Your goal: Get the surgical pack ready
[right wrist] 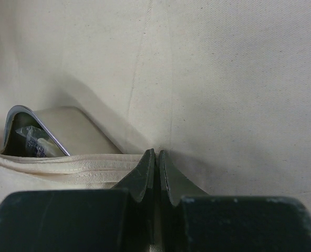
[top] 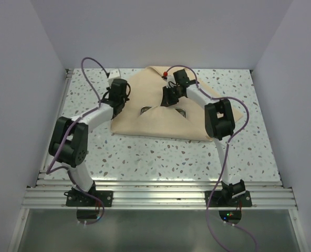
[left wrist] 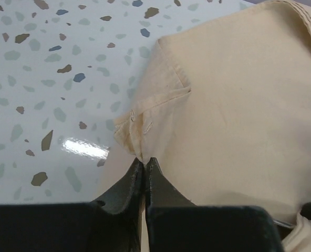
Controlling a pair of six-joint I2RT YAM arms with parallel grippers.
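- Black fingertips of the left pincer point(left wrist: 145, 163) fill the bottom of the left wrist view, pressed together on a hemmed, folded-over corner of the cloth point(top: 145, 126).
- Right pincer point(right wrist: 156, 153) is likewise pressed shut, its tips meeting where a hemmed band of the cloth runs in from the left; it appears to nip that band.
- Seen from the top, the cloth of the surgical pack lies on the far half of the bench point(top: 161, 157), left of centre to right.
- Its long axis runs left to right across the bench, and one corner points away toward the back wall.
- Its near edge runs roughly parallel to the arms' base rail, and the tan fabric is drawn up into folds around the middle.
- Under a lifted fold in the right wrist view, the curved rim of the steel tray point(right wrist: 37, 126) shows, with something pale inside that is too dim to name.
- Left pincer sits at the cloth's left edge, the right one near its middle.
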